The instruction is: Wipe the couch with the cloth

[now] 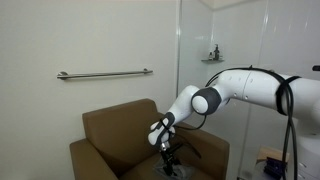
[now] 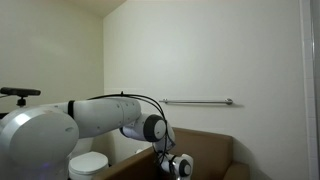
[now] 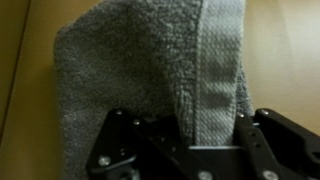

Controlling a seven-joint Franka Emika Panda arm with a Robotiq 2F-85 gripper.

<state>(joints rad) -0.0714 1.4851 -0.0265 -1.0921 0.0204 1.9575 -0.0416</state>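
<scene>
A grey terry cloth (image 3: 140, 70) with a woven band fills the wrist view, lying over the brown couch seat. My gripper (image 3: 205, 125) has the cloth's band between its black fingers and is shut on it. In an exterior view my gripper (image 1: 165, 148) hangs low over the seat of the brown armchair-style couch (image 1: 115, 130), with the cloth dark and small beneath it. In an exterior view the gripper (image 2: 180, 166) is down at the couch (image 2: 215, 150), and the cloth is hidden there.
A metal grab bar (image 1: 105, 74) is fixed on the white wall above the couch, also showing in an exterior view (image 2: 197, 101). A small shelf with bottles (image 1: 212, 56) hangs at the corner. A white round object (image 2: 88, 163) sits beside the couch.
</scene>
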